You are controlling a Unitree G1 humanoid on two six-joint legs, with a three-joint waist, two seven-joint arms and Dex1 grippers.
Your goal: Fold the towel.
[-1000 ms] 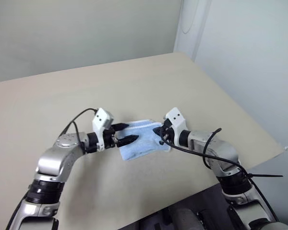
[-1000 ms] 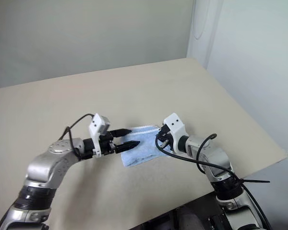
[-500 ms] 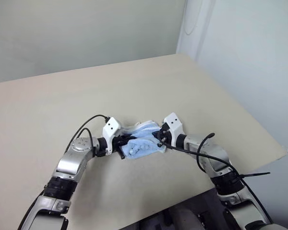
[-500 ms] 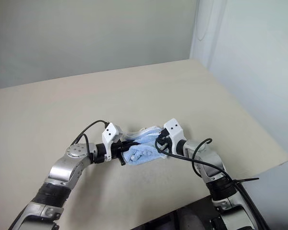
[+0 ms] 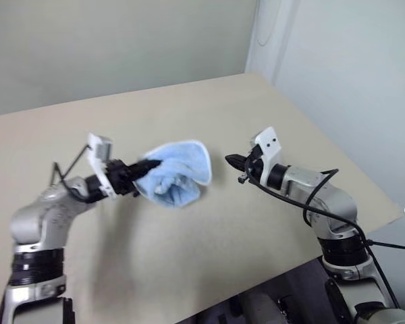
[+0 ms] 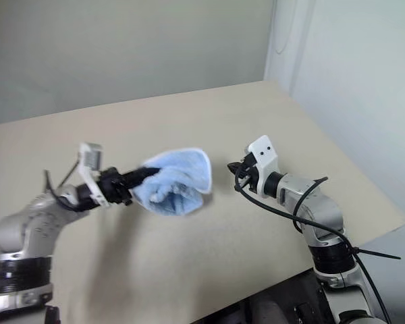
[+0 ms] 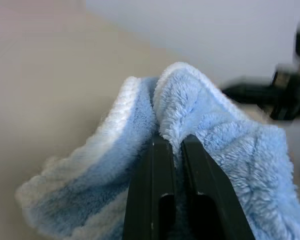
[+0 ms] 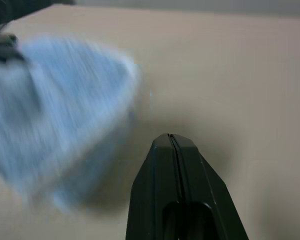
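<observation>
Blue towel [image 5: 175, 177] hangs bunched in the air over the table [image 5: 209, 229], clamped in the left gripper [image 5: 148, 166]; I judge no fold is made yet. Right gripper [image 5: 231, 160], jaws together and empty, waits near. Wide bare tabletop; its right edge is far.

A bare test room or lab space is suggested rather than a home. A large plain beige table [image 5: 209, 115] with a smooth top and a thin edge is set close to pale, undecorated walls [image 5: 108, 47]. A white vertical panel or column [image 5: 270, 34] is seen at the corner of the room. Loose black cables [image 5: 324, 209] are strung along the robot's arms, which fits a research setup.
</observation>
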